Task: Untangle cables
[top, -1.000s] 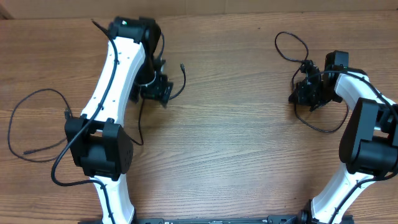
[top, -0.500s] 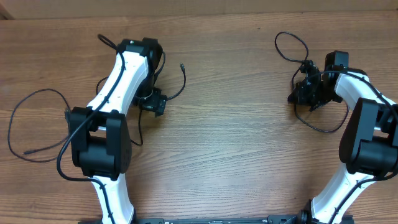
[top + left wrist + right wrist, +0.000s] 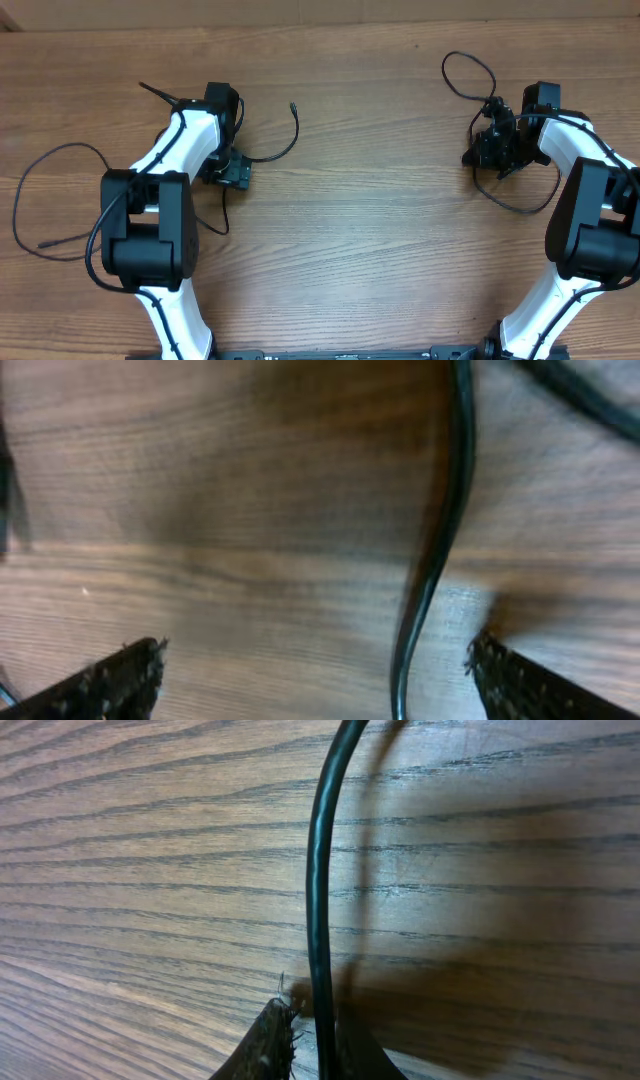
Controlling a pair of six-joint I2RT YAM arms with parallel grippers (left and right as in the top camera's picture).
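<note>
The left gripper hangs spread wide over the middle cable; the right gripper pinches the right-hand cable. I'd draw it slowly, keeping loops apart.

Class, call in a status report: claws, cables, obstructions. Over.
Left claw open, straddling middle cable. Right claw shut on right cable. Third cable apart, far left.

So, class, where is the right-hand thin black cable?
Overhead, the thin black cable loops at the wooden table's far right, up-left of the right gripper, whose jaws pinch it.
</note>
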